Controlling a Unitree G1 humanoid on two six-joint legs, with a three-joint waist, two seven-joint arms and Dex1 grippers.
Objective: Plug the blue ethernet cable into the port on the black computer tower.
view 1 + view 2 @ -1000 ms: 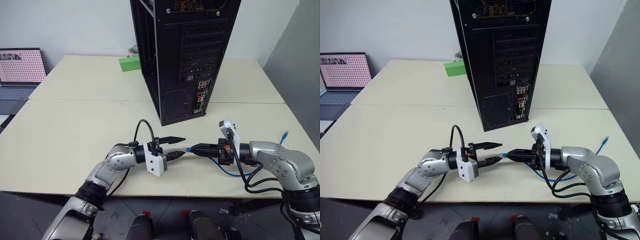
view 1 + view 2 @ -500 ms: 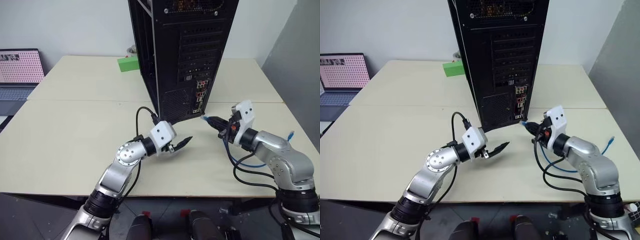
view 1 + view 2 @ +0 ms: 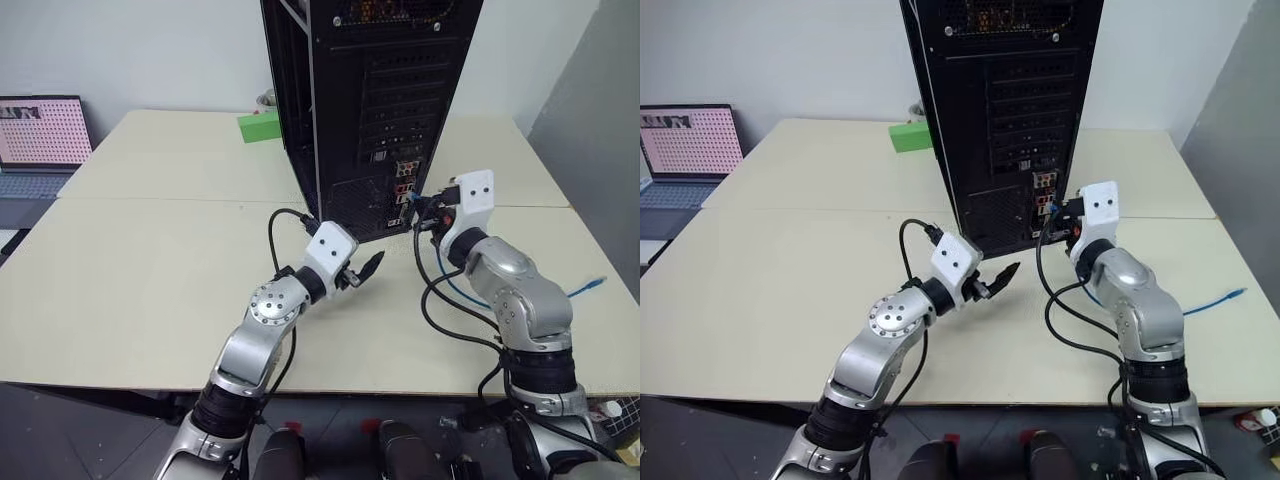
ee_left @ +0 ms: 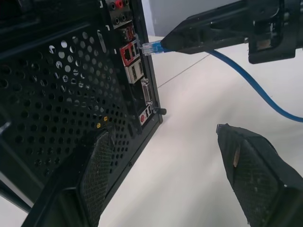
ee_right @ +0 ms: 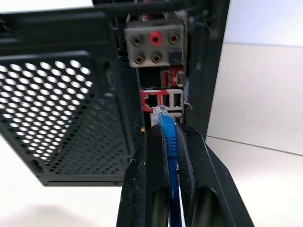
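Where white wall meets cream table [image 3: 150,260], left jaws spread, right jaws pinching blue ethernet cable [image 5: 168,130]

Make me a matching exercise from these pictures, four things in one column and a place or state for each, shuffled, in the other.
Things:
1. left pincer
2. right pincer
3. green block
4. laptop

States or places:
A. at the table's far left edge
B. open, holding nothing
C. behind the black computer tower
D. shut on the blue ethernet cable, plug just short of the port

Pairs: 1-B, 2-D, 3-C, 4-A
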